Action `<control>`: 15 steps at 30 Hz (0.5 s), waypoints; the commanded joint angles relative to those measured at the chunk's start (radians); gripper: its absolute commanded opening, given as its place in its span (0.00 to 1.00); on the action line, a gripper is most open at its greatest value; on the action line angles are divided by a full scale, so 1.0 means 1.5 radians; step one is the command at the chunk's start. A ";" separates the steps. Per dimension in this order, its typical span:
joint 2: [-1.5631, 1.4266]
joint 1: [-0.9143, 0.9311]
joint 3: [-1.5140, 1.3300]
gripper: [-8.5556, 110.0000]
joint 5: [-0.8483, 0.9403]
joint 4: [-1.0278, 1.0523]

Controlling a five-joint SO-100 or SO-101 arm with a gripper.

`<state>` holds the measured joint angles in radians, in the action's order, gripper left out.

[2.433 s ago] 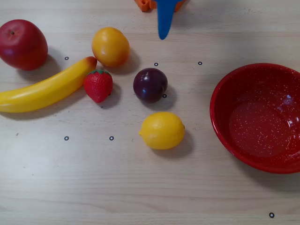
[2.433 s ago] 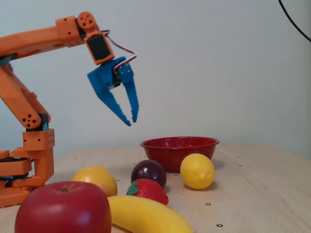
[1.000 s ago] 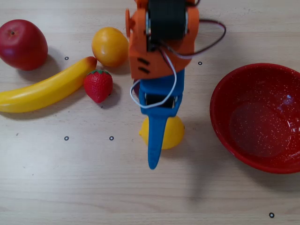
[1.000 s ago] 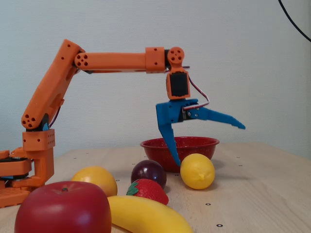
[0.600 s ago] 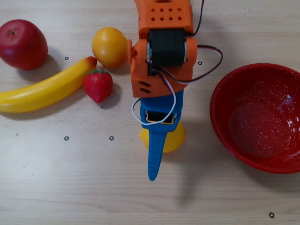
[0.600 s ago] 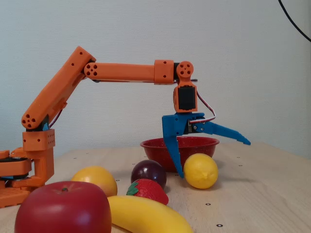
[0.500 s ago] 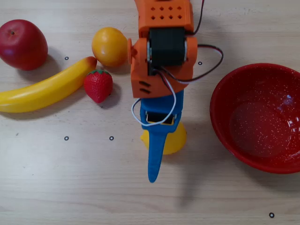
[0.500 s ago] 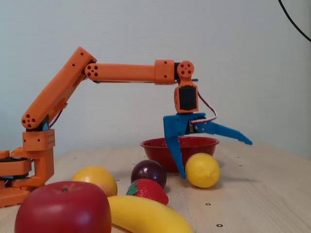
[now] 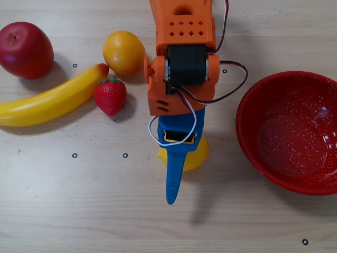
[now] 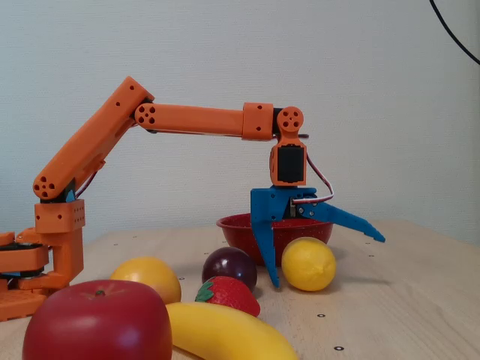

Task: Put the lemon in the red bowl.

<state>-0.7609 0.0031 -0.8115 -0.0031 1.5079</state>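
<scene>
Lemon (image 10: 308,264) sits on the table (image 10: 405,300) between the spread fingers of the blue tool (image 10: 330,259); no writing shows.

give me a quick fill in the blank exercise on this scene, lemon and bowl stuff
1. The gripper is ____, with one finger on each side of the lemon.
2. The red bowl holds ____ fruit.
3. In the overhead view, the strawberry lies beside the red-tipped end of the ____.
4. In the overhead view, the bowl sits to the ____ of the lemon.

Missing words: open; no; banana; right
</scene>
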 commanded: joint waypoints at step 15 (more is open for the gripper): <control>-0.034 0.017 0.033 0.53 0.022 -0.006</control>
<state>-0.7609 0.0046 -0.8115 -0.0031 1.5048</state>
